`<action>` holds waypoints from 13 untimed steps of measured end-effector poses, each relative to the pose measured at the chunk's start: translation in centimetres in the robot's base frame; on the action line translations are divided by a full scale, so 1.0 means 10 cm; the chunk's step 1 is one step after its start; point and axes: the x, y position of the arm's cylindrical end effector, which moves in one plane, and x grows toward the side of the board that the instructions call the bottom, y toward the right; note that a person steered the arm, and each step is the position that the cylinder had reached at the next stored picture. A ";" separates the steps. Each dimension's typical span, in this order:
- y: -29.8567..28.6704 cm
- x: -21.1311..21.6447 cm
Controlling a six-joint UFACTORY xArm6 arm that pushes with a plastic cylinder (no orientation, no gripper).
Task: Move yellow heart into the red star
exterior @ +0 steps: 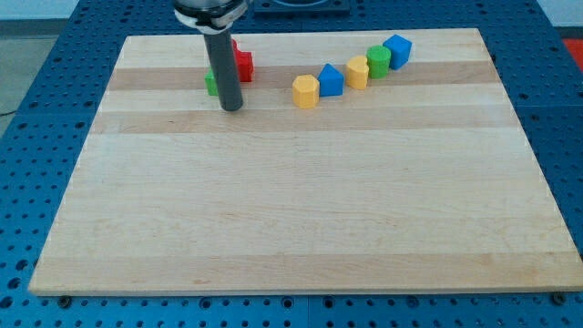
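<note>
My tip (231,108) rests on the wooden board (291,210) near its upper left. The rod hides part of a red block (243,64), apparently the red star, just above and right of the tip. A green block (211,86) peeks out at the rod's left. Two yellow blocks lie to the right in a slanted row: one (306,91) looks six-sided, and the other (357,72) may be the heart, though its shape is hard to make out. Both are well apart from the tip and the red block.
The slanted row also holds a blue block (331,80) between the two yellow ones, a green block (379,59) and a blue block (397,50) at its upper right end. A blue perforated table surrounds the board.
</note>
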 end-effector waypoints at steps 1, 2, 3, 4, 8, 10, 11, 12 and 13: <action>0.33 0.00; 0.53 0.00; 0.58 0.00; 0.66 0.00; 0.06 0.17; -1.60 -0.40; -1.71 -0.92; -1.23 -0.94; -0.65 -0.76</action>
